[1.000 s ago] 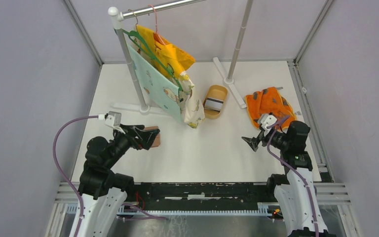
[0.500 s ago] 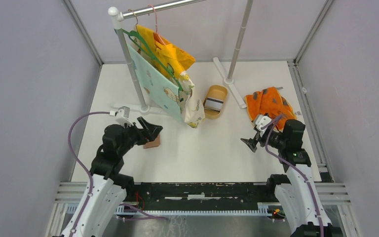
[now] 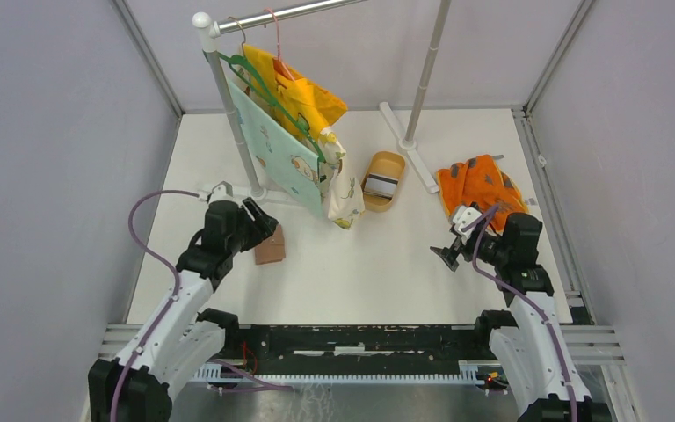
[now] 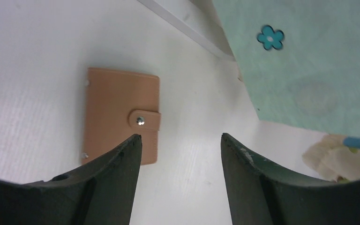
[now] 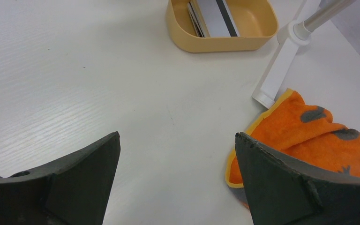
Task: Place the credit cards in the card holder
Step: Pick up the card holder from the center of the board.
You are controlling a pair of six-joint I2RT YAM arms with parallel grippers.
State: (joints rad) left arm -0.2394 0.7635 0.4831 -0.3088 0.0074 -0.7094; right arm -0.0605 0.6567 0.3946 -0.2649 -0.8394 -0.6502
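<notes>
The card holder (image 4: 121, 115) lies flat and closed on the white worktop (image 3: 360, 264), with its strap tab snapped over one edge. It is placed on the left side, just in front of the foot of the clothes rack (image 3: 228, 114). The left jaws, carried by the left arm (image 3: 224, 230), are held above it and parted to a moderate gap, with nothing gripped between them. In the left wrist view the near corner of the holder is covered by one finger tip; whether it is touched cannot be told.

The credit cards (image 5: 214, 14) are stacked in a tan oval dish (image 5: 187, 42), well apart from the holder and near the back middle of the worktop. A dark stripe is seen on the top card. The right jaws, on the right arm (image 3: 514, 242), are spread wide and empty above bare worktop, facing the dish. An orange cloth (image 5: 304, 136) is crumpled just beside the rack's other foot. A mint-green garment (image 4: 309, 56) is hung from the rack.
</notes>
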